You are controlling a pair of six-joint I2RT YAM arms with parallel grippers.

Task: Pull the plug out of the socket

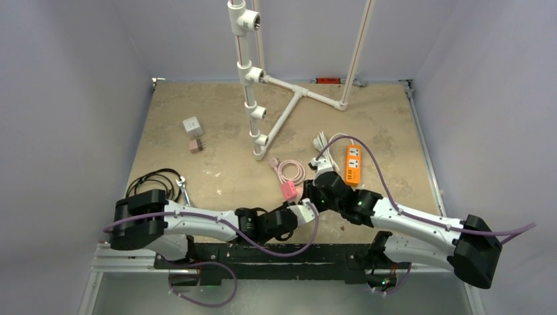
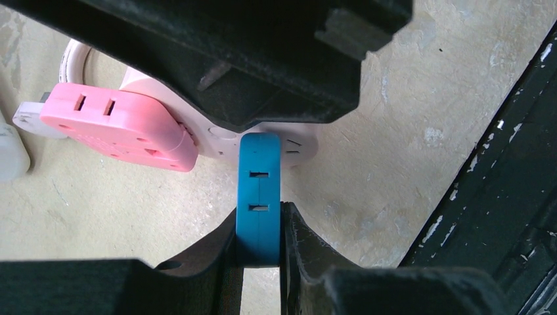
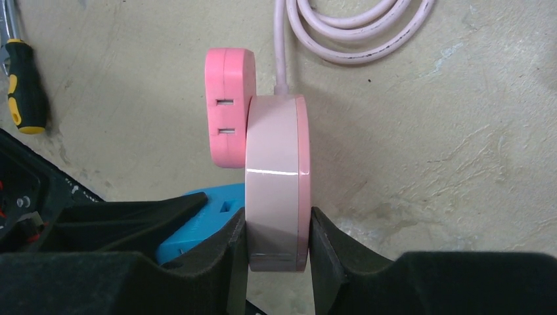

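A round pale pink socket (image 3: 277, 184) with a pink cable (image 3: 355, 33) stands on edge, and my right gripper (image 3: 277, 243) is shut on its two sides. A blue plug (image 2: 260, 190) sits against the socket's face (image 2: 292, 141); its prongs are hidden. My left gripper (image 2: 260, 246) is shut on the blue plug, which also shows in the right wrist view (image 3: 197, 220). A pink plug (image 3: 228, 108) sits on the same face beside it. In the top view the two grippers meet (image 1: 309, 209) at the near middle of the table, next to the pink plug (image 1: 289, 190).
The pink cable coil (image 1: 291, 172) and an orange power strip (image 1: 353, 164) lie just behind the grippers. A white pipe frame (image 1: 263, 111) stands at the back. White and pink adapters (image 1: 192, 131) lie far left. A screwdriver (image 3: 23, 79) and black cable (image 1: 154, 180) lie near left.
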